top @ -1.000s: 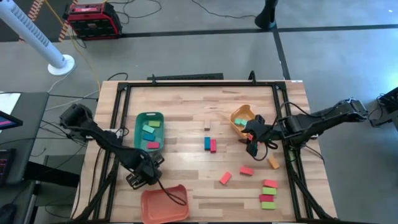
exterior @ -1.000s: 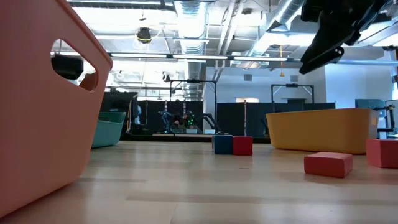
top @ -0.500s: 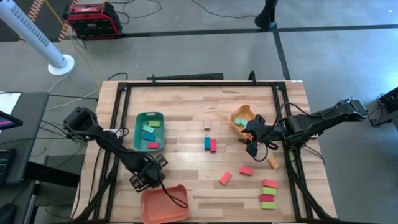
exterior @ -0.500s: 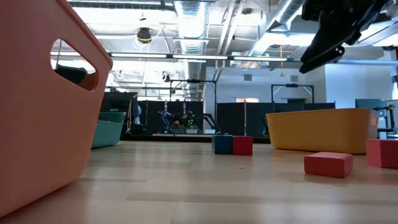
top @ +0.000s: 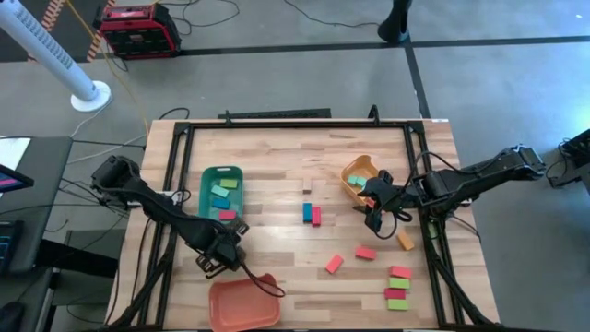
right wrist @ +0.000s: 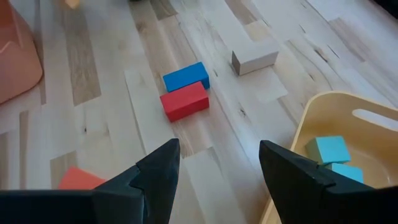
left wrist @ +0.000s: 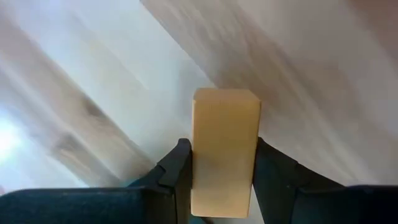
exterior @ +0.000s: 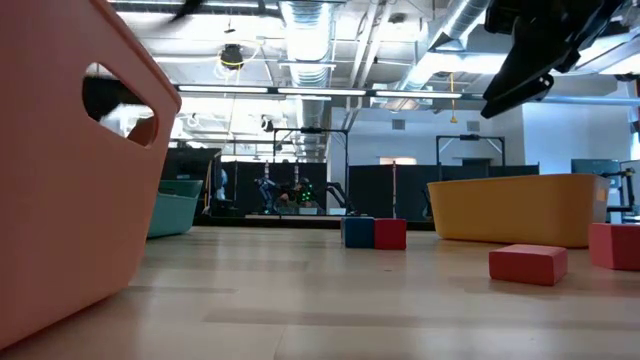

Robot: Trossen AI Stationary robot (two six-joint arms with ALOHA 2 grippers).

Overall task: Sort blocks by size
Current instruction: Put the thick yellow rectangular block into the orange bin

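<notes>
closing on a yellow-orange block point(left wrist: 224, 149), our left gripper point(top: 221, 254) now has its fingers clamped on it, between green tray point(top: 221, 175) and salmon tray point(top: 241, 302) above the worktop (sorting can proceed). right gripper point(top: 374, 205) waits, fingers apart.

Two dark jointed arms, black cables, chunky black fingers point(right wrist: 158, 171)

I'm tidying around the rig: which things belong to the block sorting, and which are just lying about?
Job: yellow-orange block in left gripper; blue block; red block; teal blocks in yellow tray; green tray; salmon tray; right gripper by yellow tray.
Lying about: red case, white stand base on floor.
</notes>
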